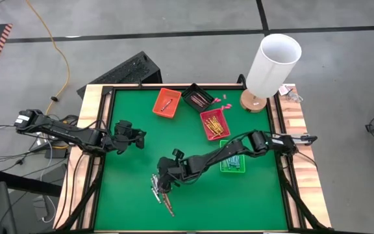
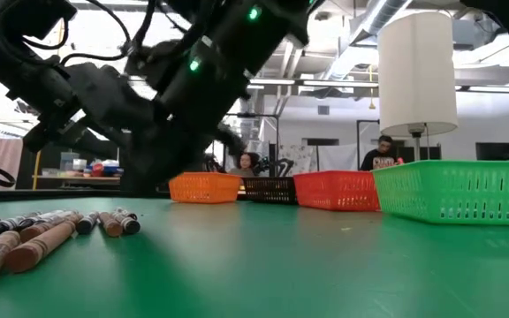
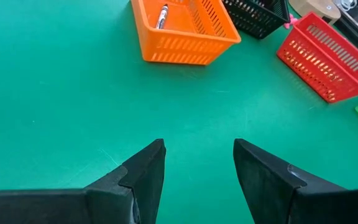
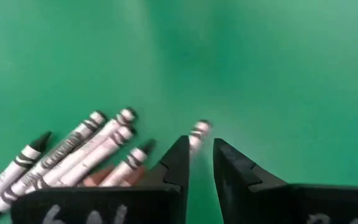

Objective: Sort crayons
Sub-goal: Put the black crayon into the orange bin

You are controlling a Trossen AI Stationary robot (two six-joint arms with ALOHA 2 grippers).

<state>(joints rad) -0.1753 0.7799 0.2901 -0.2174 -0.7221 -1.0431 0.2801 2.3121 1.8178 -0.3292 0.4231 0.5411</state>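
The right gripper (image 4: 199,157) hangs low over the green felt table top (image 1: 135,195), its two dark fingers a narrow gap apart and clamped on nothing. Just beside its tips, and fanned out to one side, lies the loose pile of thin paper-wrapped crayons (image 4: 73,155): several grey-white ones and a couple of brown-red ones (one grey crayon (image 4: 197,132) points almost straight into the gap between the jaws). In the high view the same pile (image 1: 160,194) sits directly under and just in front of this gripper (image 1: 164,179).

The step in hand looks like the pick: choosing one crayon from the pile before carrying it to a tray. The orange plastic mesh tray (image 1: 166,103) already holds one stick, the black tray (image 1: 198,97), the red tray (image 1: 214,124) and the green tray (image 1: 232,162) stand well apart from the pincer, beyond it.

The next move probably calls for lowering the tips astride that single grey crayon without dragging its neighbours, then closing.

The left gripper (image 3: 197,168) waits with fingers spread, near the orange tray.
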